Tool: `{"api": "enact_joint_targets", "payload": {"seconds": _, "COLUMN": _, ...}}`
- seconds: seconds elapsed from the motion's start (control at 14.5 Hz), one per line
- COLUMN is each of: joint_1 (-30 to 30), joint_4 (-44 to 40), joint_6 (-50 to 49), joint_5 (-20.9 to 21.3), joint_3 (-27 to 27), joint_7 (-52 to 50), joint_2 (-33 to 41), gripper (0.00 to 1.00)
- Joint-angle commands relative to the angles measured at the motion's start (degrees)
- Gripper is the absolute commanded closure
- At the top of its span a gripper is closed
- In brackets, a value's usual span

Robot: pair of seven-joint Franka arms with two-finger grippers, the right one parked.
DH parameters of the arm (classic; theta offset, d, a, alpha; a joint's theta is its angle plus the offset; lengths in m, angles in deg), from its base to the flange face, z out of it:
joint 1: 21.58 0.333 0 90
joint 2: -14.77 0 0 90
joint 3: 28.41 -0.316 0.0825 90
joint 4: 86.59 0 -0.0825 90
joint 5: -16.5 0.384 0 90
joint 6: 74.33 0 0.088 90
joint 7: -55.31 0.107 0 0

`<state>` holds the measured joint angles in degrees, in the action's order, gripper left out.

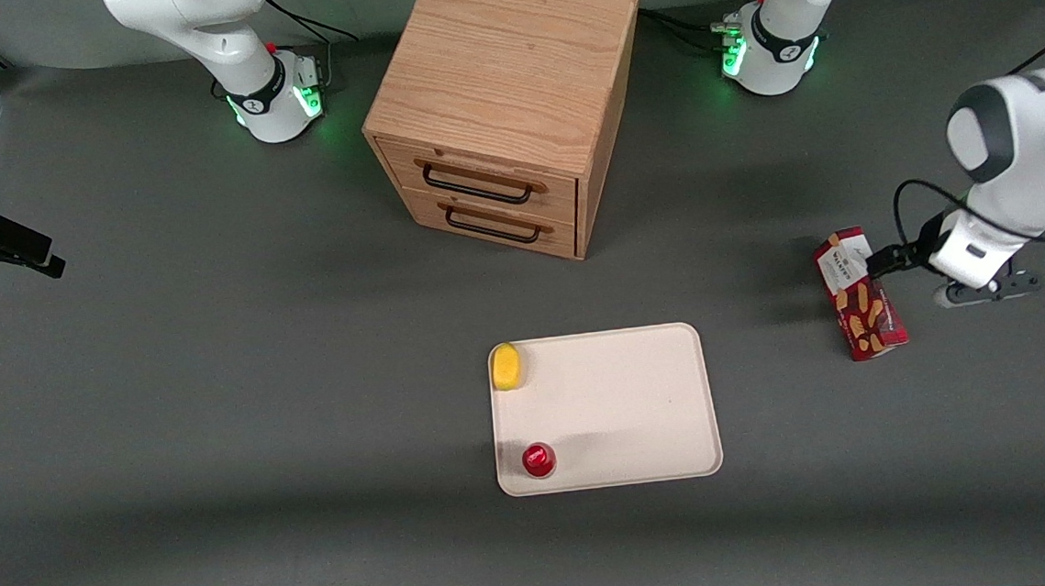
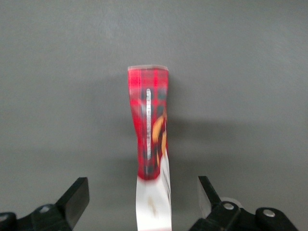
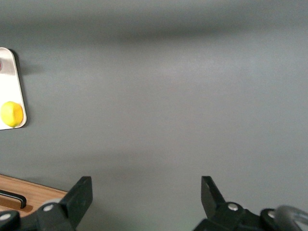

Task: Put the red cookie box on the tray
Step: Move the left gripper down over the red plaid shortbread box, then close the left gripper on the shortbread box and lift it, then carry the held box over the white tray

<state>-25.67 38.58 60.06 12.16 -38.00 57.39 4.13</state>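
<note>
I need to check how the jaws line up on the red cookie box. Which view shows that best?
The left wrist view: the red cookie box stands between the open gripper jaws, untouched. The front view shows the box beside the gripper; the right wrist view misses it.

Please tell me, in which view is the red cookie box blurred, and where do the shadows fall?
Left wrist view: the long dark-red tartan cookie box looks soft between the open gripper fingers. Front view: it is sharper, casting a faint shadow on the grey table toward the flat cream-white tray.
</note>
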Motion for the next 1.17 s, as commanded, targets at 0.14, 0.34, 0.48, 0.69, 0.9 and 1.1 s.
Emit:
{"api": "enact_joint_targets", "payload": {"seconds": 0.14, "joint_1": -0.57, "joint_4": 4.21, "joint_6": 15.09, "joint_5": -3.04, "joint_3": 0.18, "joint_7": 0.02, "joint_2": -7.02, "gripper": 0.09}}
{"api": "enact_joint_targets", "payload": {"seconds": 0.34, "joint_1": -0.65, "joint_4": 4.65, "joint_6": 15.19, "joint_5": -3.04, "joint_3": 0.27, "joint_7": 0.11, "joint_2": -7.02, "gripper": 0.75}}
{"api": "enact_joint_targets", "payload": {"seconds": 0.48, "joint_1": -0.65, "joint_4": 4.74, "joint_6": 15.11, "joint_5": -3.04, "joint_3": 0.27, "joint_7": 0.02, "joint_2": -6.94, "gripper": 1.00}}
{"api": "enact_joint_targets", "payload": {"seconds": 0.69, "joint_1": -0.74, "joint_4": 4.74, "joint_6": 14.58, "joint_5": -3.39, "joint_3": 0.36, "joint_7": 0.11, "joint_2": -6.59, "gripper": 1.00}}
{"api": "enact_joint_targets", "payload": {"seconds": 0.9, "joint_1": -1.44, "joint_4": 4.22, "joint_6": 11.08, "joint_5": -3.39, "joint_3": 0.44, "joint_7": -0.59, "joint_2": -4.75, "gripper": 1.00}}
{"api": "enact_joint_targets", "payload": {"seconds": 1.1, "joint_1": -2.84, "joint_4": 0.11, "joint_6": -3.11, "joint_5": -3.39, "joint_3": 0.62, "joint_7": -3.91, "joint_2": 2.18, "gripper": 1.00}}
